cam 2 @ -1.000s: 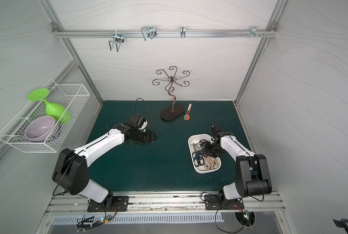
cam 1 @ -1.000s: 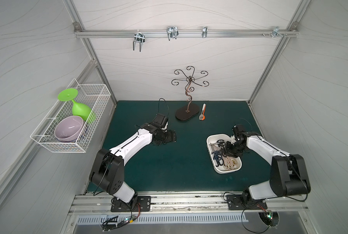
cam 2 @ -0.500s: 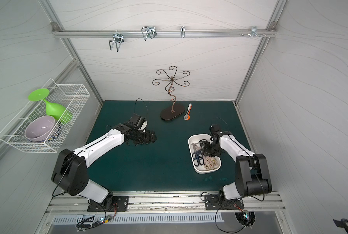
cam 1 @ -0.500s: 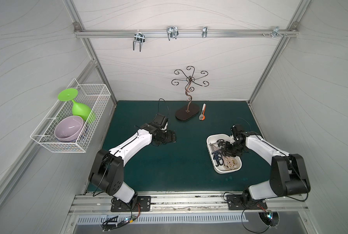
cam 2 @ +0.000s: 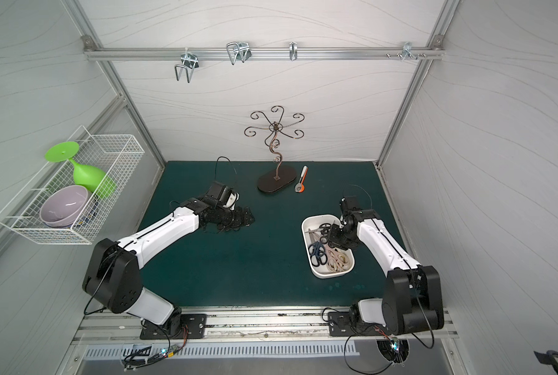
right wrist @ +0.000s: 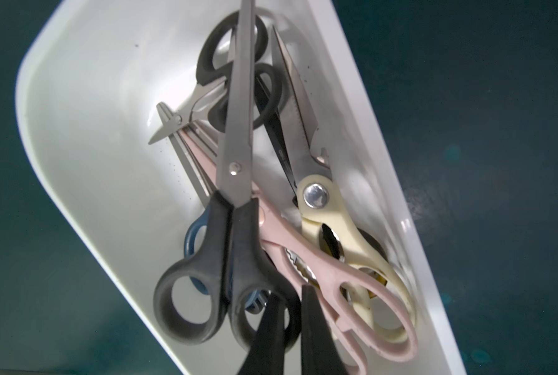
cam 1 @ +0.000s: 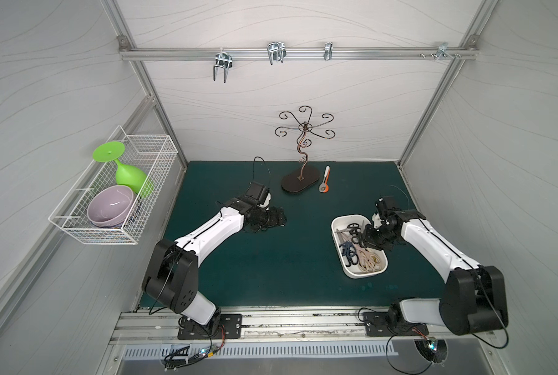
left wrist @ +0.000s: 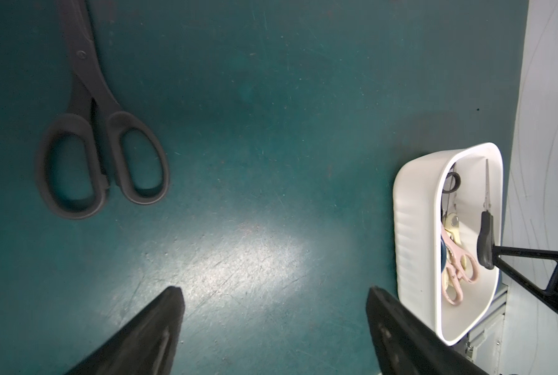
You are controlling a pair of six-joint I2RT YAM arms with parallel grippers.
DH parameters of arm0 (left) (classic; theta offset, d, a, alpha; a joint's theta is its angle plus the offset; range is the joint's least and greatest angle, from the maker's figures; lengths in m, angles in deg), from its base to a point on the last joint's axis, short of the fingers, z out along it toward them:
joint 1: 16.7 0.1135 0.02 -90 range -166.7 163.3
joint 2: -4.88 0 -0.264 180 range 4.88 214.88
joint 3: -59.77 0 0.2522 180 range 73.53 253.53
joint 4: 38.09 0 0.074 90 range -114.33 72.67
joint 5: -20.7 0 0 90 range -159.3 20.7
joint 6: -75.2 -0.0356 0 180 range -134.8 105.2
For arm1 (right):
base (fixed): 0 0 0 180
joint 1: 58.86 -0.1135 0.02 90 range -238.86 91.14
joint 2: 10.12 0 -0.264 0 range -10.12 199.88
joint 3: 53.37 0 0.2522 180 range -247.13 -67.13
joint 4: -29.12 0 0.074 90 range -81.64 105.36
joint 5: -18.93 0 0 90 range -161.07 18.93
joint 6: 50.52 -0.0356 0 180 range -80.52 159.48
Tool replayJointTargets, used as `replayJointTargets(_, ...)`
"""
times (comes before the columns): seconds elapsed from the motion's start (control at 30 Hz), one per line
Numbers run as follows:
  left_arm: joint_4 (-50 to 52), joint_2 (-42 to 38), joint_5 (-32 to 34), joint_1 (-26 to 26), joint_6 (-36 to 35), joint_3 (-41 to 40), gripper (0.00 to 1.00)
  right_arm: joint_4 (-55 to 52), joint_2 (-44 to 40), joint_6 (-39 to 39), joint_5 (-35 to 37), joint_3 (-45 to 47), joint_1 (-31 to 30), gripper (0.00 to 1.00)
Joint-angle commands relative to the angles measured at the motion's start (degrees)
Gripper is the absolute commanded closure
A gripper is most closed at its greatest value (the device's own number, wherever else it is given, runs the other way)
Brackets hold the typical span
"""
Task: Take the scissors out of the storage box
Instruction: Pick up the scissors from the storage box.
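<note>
— What has the right claw [right wrist: 292, 292] got?
— Its jaws are pinched almost together on one handle ring of the black-handled scissors [right wrist: 235, 194]. The steel blades are closed and reach out over the other pairs.
— Where is that?
— Inside the storage box [right wrist: 76, 113], which sits on the green counter [cam 1: 287, 259] on the robot's right side. Whether the pair is lifted clear of the heap I cannot tell.
— What lies under it?
— Pink shears [right wrist: 290, 237], and cream shears [right wrist: 336, 220] beside them against the box wall. There is a blue-handled pair [right wrist: 190, 240], mostly hidden, and small black-handled ones [right wrist: 204, 63] at the far end.
— And the left claw [left wrist: 273, 289]?
— Its jaws are spread wide with nothing between them, and it hangs over bare counter well apart from the box. An all-black pair [left wrist: 99, 139] lies flat on the counter near it, outside the box
</note>
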Motion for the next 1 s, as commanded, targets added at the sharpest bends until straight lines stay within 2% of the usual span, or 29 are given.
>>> replayJointTargets(0.0,-3.04,0.91,-4.37,0.37,2.35,1.67,0.08,-4.62,-3.36,0.83,-0.85,-0.43,-0.13,0.97)
replayJointTargets(0.07,-5.61,1.53,-8.99,0.32,4.31,1.39,0.08,-4.32,-5.62,0.31,-1.55,-0.65,-0.52,0.97)
replayJointTargets(0.13,-12.34,2.4,-16.5,0.33,8.51,-0.78,0.09,-3.02,-7.04,-0.13,-2.39,-1.72,-2.43,0.97)
replayJointTargets(0.2,-22.02,3.87,-23.58,0.33,14.32,-3.67,0.16,-2.0,-6.93,-0.94,-1.71,-3.38,-5.28,0.97)
replayJointTargets(0.3,-31.97,6.33,-29.56,0.33,21.67,-6.7,0.24,0.98,-6.18,-2.83,-3.68,-4.63,-8.34,0.97)
replayJointTargets(0.47,-48.87,8.18,-32.42,0.19,33.09,-11.96,0.28,5.65,-3.68,-3.95,-4.03,-5.94,-13.34,0.97)
replayJointTargets(0.6,-59.54,10.35,-34.21,-0.28,39.61,-12.81,0.29,8.59,-1.41,-4.29,-7.87,-6.77,-14.63,0.97)
replayJointTargets(0.97,-56.33,12.01,-35.31,-3.77,37.77,-8.61,0.39,11.74,2.99,-4.18,-9.05,-9.5,-18.32,0.97)
